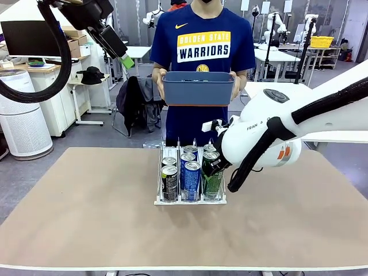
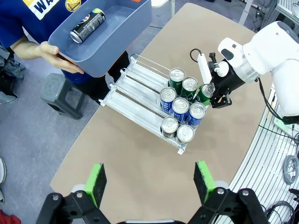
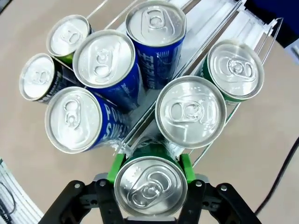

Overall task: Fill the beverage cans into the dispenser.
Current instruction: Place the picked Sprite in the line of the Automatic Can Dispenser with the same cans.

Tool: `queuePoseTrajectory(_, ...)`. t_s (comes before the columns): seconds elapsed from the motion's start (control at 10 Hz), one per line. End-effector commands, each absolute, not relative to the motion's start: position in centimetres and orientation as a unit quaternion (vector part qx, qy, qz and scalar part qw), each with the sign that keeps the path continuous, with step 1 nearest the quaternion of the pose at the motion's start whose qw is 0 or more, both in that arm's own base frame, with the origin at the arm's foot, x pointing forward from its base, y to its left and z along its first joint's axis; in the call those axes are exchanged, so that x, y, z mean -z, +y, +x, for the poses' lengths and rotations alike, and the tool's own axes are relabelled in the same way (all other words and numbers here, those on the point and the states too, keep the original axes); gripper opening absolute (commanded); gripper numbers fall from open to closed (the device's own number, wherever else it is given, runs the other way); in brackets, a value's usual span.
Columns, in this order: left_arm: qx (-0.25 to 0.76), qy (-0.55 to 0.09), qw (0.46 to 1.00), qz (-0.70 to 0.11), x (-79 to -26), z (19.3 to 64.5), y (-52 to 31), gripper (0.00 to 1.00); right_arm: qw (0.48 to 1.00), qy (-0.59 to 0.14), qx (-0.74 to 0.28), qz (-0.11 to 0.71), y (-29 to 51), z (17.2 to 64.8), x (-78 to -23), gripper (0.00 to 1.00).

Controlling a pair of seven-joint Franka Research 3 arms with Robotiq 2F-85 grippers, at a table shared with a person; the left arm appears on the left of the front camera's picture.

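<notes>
The dispenser [image 1: 158, 201] stands mid-table with several beverage cans upright at its near end: black ones [image 1: 169, 183] in the left lane, blue ones [image 1: 191, 179] in the middle, green ones on the right. My right gripper [image 3: 150, 170] is shut on the front green can [image 3: 150, 186], a green pad against each side, and the can stands in the right lane. The same gripper [image 2: 210, 93] appears at the rack's end in the left wrist view. My left gripper [image 2: 149, 182] hangs open high above the table, holding nothing.
A person at the far side holds a blue bin [image 1: 198, 89] in both hands above the table edge. One black can [image 2: 87, 25] lies in it. The far ends of the rack's lanes [image 2: 126, 88] are bare. Open tabletop lies on both sides.
</notes>
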State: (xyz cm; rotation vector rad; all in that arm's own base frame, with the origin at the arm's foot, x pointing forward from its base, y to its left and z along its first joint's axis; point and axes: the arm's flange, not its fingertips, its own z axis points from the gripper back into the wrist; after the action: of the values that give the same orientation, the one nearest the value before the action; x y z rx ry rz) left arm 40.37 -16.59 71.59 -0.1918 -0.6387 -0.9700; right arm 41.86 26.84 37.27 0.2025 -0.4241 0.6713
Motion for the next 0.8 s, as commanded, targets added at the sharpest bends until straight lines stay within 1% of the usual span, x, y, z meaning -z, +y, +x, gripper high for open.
queuePoseTrajectory(0.0, 0.457, -0.302, 0.832, -0.089, -71.4, 40.5, -16.5, 1.00, 0.916, -0.191, -0.340, 0.093, 27.3, 42.7, -37.9, 0.77)
queuePoseTrajectory(0.1, 0.457, -0.302, 0.832, -0.089, -71.4, 40.5, -16.5, 1.00, 0.916, -0.185, -0.344, 0.092, 27.2, 42.6, -38.0, 0.78)
queuePoseTrajectory(0.2, 0.457, -0.302, 0.832, -0.089, -71.4, 40.5, -16.5, 1.00, 0.916, -0.185, -0.344, 0.092, 27.3, 42.1, -38.5, 0.97)
queuePoseTrajectory(0.3, 0.457, -0.302, 0.832, -0.089, -71.4, 40.5, -16.5, 1.00, 0.916, -0.187, -0.342, 0.090, 27.5, 41.6, -39.1, 0.82)
queuePoseTrajectory(0.4, 0.457, -0.302, 0.832, -0.089, -71.4, 40.5, -16.5, 1.00, 0.916, -0.188, -0.342, 0.092, 27.4, 41.1, -39.7, 1.00)
queuePoseTrajectory(0.7, 0.457, -0.302, 0.832, -0.089, -71.4, 40.5, -16.5, 1.00, 0.920, -0.177, -0.333, 0.102, 26.9, 38.9, -42.1, 1.00)
